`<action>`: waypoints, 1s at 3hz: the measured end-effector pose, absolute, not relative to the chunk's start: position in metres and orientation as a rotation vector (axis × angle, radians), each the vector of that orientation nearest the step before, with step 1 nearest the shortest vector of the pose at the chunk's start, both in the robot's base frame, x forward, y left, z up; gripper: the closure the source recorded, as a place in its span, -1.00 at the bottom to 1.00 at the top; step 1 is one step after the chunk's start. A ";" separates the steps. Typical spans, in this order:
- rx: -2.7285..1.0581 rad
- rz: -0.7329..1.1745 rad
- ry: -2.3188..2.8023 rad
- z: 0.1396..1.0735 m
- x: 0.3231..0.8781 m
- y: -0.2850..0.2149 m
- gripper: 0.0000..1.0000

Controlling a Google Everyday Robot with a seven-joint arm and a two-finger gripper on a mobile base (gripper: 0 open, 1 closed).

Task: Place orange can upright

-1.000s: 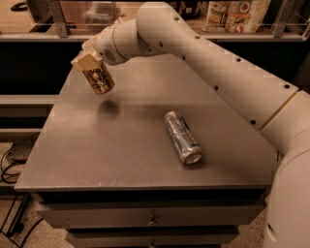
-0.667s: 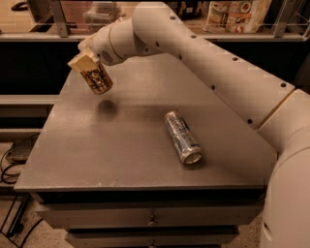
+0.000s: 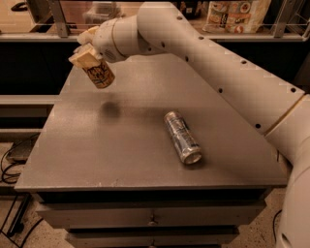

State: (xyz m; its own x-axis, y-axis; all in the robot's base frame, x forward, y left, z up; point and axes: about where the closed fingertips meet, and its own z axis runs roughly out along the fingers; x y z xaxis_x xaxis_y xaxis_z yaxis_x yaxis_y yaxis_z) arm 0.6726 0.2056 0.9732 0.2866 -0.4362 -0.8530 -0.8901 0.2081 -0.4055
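Note:
The orange can (image 3: pixel 100 74) is short and copper-orange with pale markings. It hangs tilted in the air above the back left part of the grey table (image 3: pixel 97 145), over its own dark shadow. My gripper (image 3: pixel 86 53) is shut on the can's upper end, its pale fingers (image 3: pixel 82 57) clamped around it. The white arm reaches in from the right.
A longer silver-blue can (image 3: pixel 182 137) lies on its side near the table's middle right. A shelf with packages (image 3: pixel 236 14) runs behind the table. Drawers sit under the table's front edge. Cables lie on the floor at the left.
The gripper and the orange can have shifted slightly left and up. The can stays held and tilted. The silver-blue can has not moved.

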 end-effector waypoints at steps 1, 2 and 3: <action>-1.433 0.456 1.203 0.986 0.669 0.203 1.00; -1.442 0.428 1.093 0.995 0.667 0.201 1.00; -1.422 0.424 1.022 0.996 0.667 0.196 1.00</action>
State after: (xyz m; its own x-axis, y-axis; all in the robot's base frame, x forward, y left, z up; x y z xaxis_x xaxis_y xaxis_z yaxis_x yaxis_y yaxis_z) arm 0.6675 0.1961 0.9964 0.5363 -0.3214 -0.7804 -0.7794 0.1664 -0.6041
